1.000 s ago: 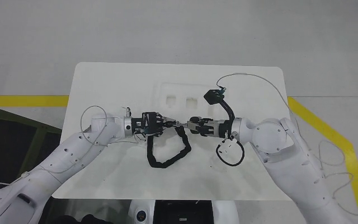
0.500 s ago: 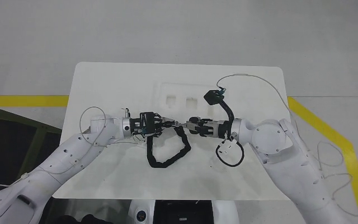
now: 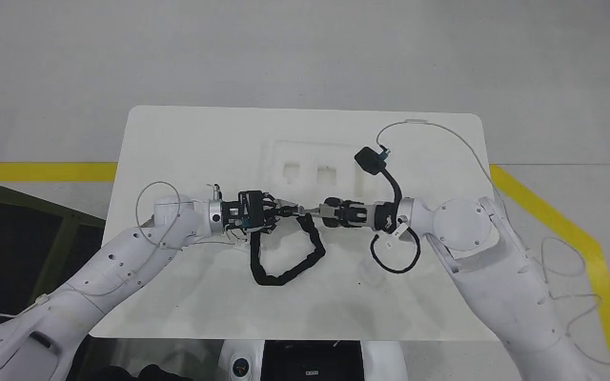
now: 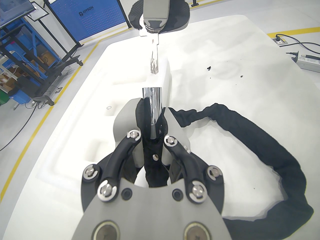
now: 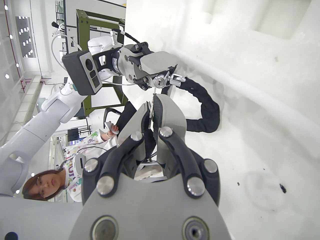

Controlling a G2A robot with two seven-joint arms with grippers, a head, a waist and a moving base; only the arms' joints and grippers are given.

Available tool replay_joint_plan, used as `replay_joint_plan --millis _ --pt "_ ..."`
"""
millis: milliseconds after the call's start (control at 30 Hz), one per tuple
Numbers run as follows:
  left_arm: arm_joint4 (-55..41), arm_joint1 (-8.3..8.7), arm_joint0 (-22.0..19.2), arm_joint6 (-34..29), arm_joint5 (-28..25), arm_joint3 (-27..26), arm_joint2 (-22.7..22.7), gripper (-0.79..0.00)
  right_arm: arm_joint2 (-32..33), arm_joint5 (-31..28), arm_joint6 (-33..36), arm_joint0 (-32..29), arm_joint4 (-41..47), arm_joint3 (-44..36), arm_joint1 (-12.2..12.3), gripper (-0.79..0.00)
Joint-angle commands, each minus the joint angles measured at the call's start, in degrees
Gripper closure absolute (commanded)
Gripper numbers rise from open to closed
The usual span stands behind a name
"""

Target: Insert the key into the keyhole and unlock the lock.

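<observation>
While I look down from the top view, the left gripper (image 3: pixel 284 210) and right gripper (image 3: pixel 322 211) face each other nose to nose just off the near edge of the foam tray (image 3: pixel 329 152). The left one is clamped on the lock (image 3: pixel 294 210). Its black-sleeved chain (image 3: pixel 286 271) loops onto the table (image 3: pixel 172 143) on the side away from the tray. The right one pinches the key (image 3: pixel 309 210), aimed at the lock.

On the left wrist view, the left gripper (image 4: pixel 150 116) has its fingers pressed against the chrome lock (image 4: pixel 153 106) barrel, held up beside the foam tray (image 4: pixel 105 96). The key (image 4: pixel 154 61) sticks out of the right gripper (image 4: pixel 152 29) in line with the barrel, with a gap showing between the two. The chain (image 4: pixel 275 146) trails away from the tray.

On the right wrist view, the right gripper (image 5: pixel 152 101) is squeezed flat on the key (image 5: pixel 150 116), which I see edge-on. The keyhole (image 5: pixel 159 83) sits just past its tip. I think the tip is not inside, though this angle is poor. The tray's pockets (image 5: pixel 280 13) lie beyond, and lock and key are both held outside them.
</observation>
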Motion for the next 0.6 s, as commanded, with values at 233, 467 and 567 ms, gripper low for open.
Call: replay_joint_plan --millis 233,467,567 --pt "0.00 0.00 0.00 0.00 0.00 0.00 0.00 0.000 -1.34 1.63 -0.67 1.77 0.83 1.70 -0.32 0.000" --pt "0.00 0.00 0.00 0.00 0.00 0.00 0.00 0.000 -2.38 2.54 -0.70 2.86 1.30 2.74 -0.53 0.000" --pt "0.00 0.00 0.00 0.00 0.00 0.00 0.00 0.000 -2.83 2.55 -0.61 3.19 1.42 2.93 -0.60 0.000"
